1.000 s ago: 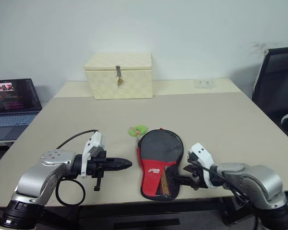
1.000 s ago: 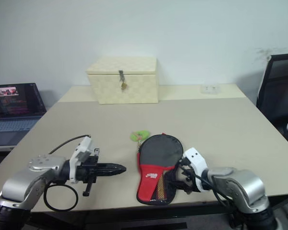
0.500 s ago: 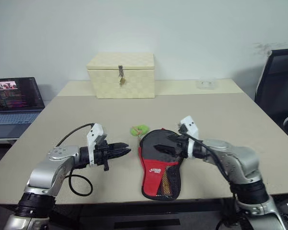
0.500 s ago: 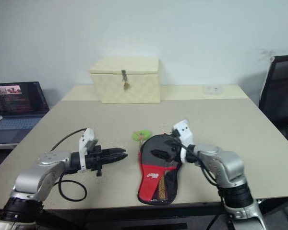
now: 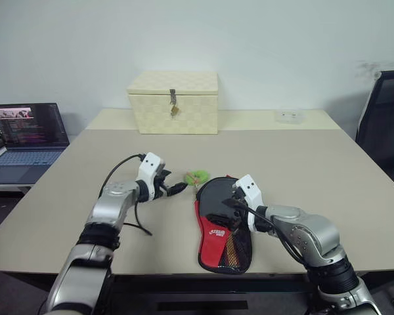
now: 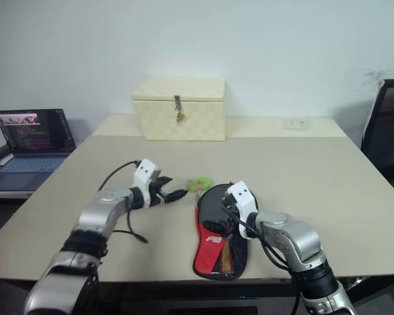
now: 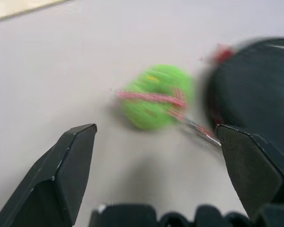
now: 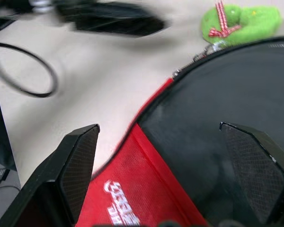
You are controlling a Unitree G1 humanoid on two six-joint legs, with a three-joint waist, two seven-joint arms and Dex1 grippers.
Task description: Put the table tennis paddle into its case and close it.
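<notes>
Left wrist view: left gripper (image 7: 154, 142), fingers wide, holding nothing; green tag (image 7: 156, 97) lies just ahead between them. Right gripper (image 8: 173, 142), fingers wide, hovers over case (image 5: 223, 223) on tabletop (image 5: 302, 164). Case lies closed-looking, tag at its far end; paddle hidden, cannot tell.

Both arms were silver-grey metal with rounded joint housings and black ribbed cuffs. Each wrist carried a white block marked by small dark dots. A black cable looped beside the left gripper (image 5: 173, 189); the right gripper (image 5: 224, 211) had black, wedge-shaped fingers too
</notes>
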